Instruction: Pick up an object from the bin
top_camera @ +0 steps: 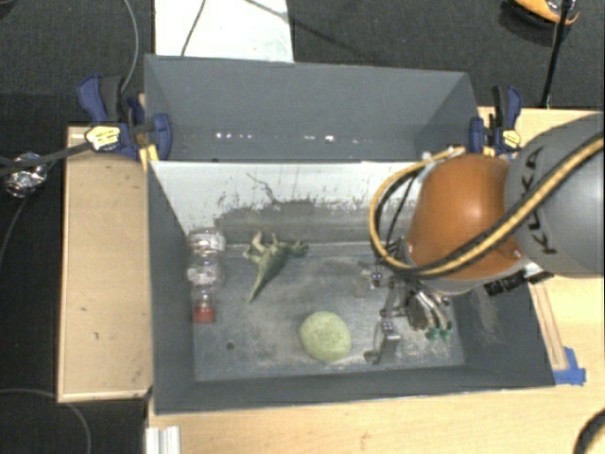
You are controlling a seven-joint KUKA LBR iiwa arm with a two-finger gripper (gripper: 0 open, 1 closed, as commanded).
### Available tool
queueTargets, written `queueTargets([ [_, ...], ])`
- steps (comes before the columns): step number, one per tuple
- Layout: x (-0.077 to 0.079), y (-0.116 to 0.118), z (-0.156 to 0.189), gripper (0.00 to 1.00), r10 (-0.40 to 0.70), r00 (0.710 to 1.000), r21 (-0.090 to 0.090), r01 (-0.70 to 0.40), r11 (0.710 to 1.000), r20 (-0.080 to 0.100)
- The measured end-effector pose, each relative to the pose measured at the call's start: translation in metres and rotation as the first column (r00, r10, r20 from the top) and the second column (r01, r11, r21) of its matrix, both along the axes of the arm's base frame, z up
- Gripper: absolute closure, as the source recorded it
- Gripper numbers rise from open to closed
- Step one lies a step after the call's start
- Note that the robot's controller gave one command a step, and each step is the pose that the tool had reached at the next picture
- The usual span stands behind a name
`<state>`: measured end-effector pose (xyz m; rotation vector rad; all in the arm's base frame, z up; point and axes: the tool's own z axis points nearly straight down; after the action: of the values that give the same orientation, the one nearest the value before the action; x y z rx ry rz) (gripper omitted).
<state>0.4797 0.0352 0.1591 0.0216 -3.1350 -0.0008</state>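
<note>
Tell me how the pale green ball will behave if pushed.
The ball looks round, so it would probably roll across the flat bin floor. Its dull, rough-looking surface is likely not slippery. With the pincer at its right, a push would likely send it left.

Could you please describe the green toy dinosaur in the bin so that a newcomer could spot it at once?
In the grey metal bin, look at the middle of the floor, near the back wall. The slim yellowish-green plastic toy dinosaur lies there, right of the clear red-capped bottle and behind the pale-green round ball; only it has limbs and a long tail.
</note>
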Motion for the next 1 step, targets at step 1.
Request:
queueTargets([
  [1,0.0019,-0.0002,0.0041,0.0,-0.002,1.0,0.0,0.002,1.0,0.009],
])
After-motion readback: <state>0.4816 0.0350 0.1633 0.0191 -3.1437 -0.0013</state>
